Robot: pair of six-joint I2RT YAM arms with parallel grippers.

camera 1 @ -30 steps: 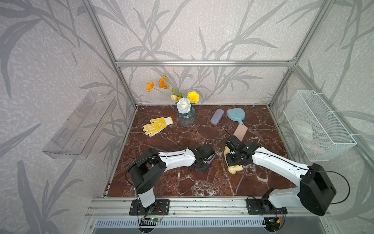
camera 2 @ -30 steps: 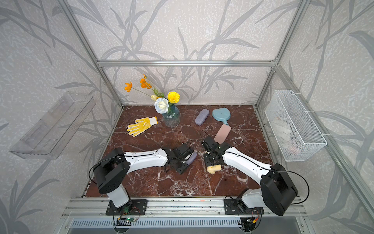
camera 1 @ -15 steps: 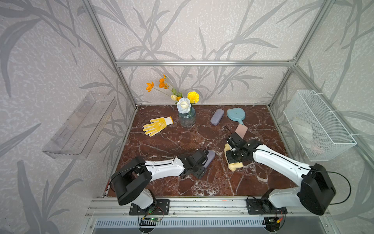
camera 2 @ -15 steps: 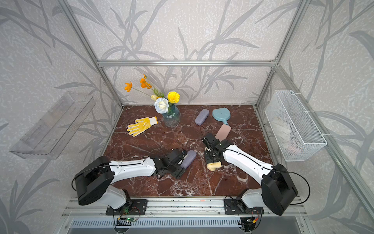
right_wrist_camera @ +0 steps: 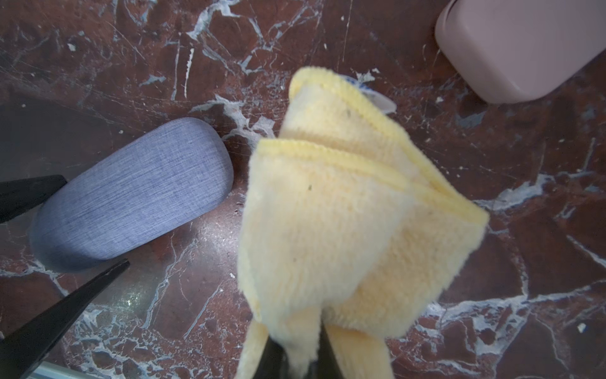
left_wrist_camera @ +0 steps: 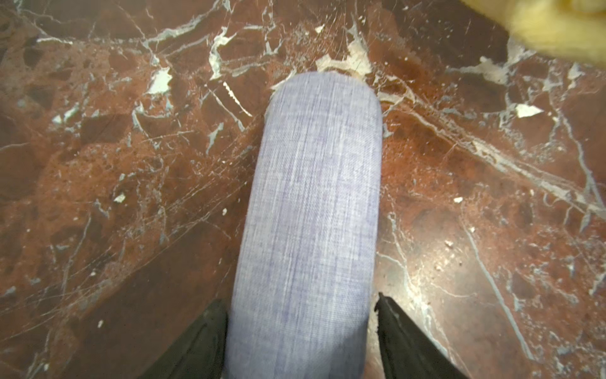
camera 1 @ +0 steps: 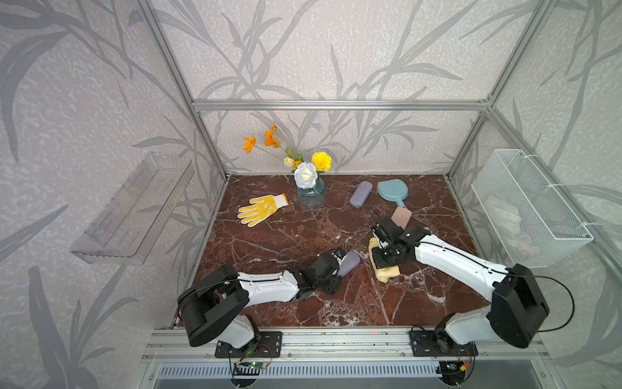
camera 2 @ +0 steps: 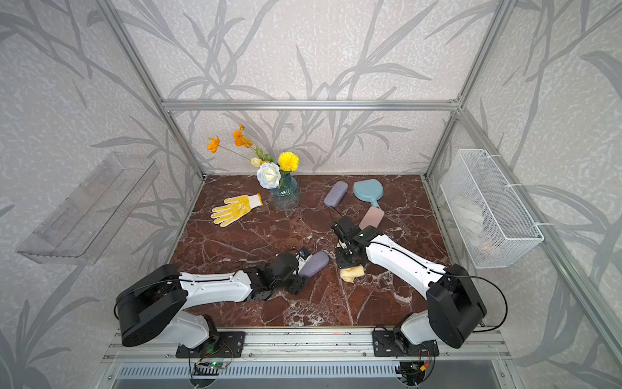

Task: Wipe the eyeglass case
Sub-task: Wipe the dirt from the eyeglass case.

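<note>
A blue-grey fabric eyeglass case lies flat on the marble table, front of centre. My left gripper straddles its near end, open. In the left wrist view one finger touches the eyeglass case and the other stands a sliver off it. My right gripper is shut on a folded yellow cloth. The cloth hangs just right of the case's far end, apart from it.
A pink case lies just behind the right gripper. At the back stand a second blue-grey case, a blue hand mirror and a glass vase of flowers. A yellow glove lies back left. A wire basket hangs on the right wall.
My left arm has drawn back towards the front, uncovering the case, and its jaws have widened round the near end. The right gripper with the cloth has shifted slightly away.
</note>
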